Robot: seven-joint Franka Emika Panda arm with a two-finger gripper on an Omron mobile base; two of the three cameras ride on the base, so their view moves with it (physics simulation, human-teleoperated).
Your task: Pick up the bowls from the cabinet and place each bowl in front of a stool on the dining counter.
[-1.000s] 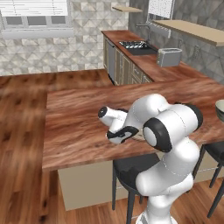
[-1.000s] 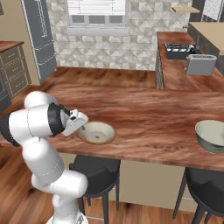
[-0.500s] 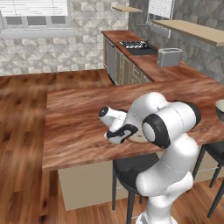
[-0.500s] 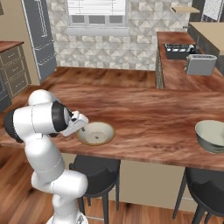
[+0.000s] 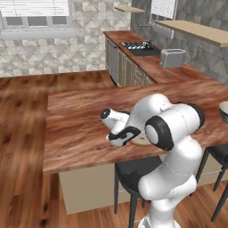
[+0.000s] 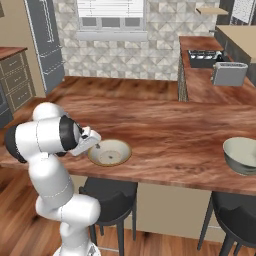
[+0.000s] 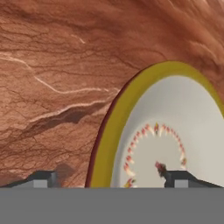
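Observation:
The wide cream bowl (image 6: 110, 152) rests flat on the dining counter (image 6: 165, 130) near its front edge, above a black stool (image 6: 109, 192). My gripper (image 6: 95, 145) is open at the bowl's left rim. In the hand view the two fingertips (image 7: 41, 177) stand wide apart on either side of the bowl's (image 7: 166, 131) yellowish rim, not pressing it. From the left base view the gripper (image 5: 122, 136) hides most of that bowl (image 5: 141, 141). The grey-green bowl (image 6: 242, 155) sits at the counter's right end, above another stool (image 6: 235, 212). Lower cabinets are in view.
A toaster (image 6: 229, 73) and a cooktop (image 5: 138, 45) sit on the back counter to the right. A tan wall shelf (image 5: 191, 31) hangs above it. A grey fridge (image 6: 47, 45) stands at the far left. Bare wood counter stretches between the two bowls.
The fingers have spread wide and let go of the cream bowl's rim. The bowl stays on the counter and the arm has barely moved.

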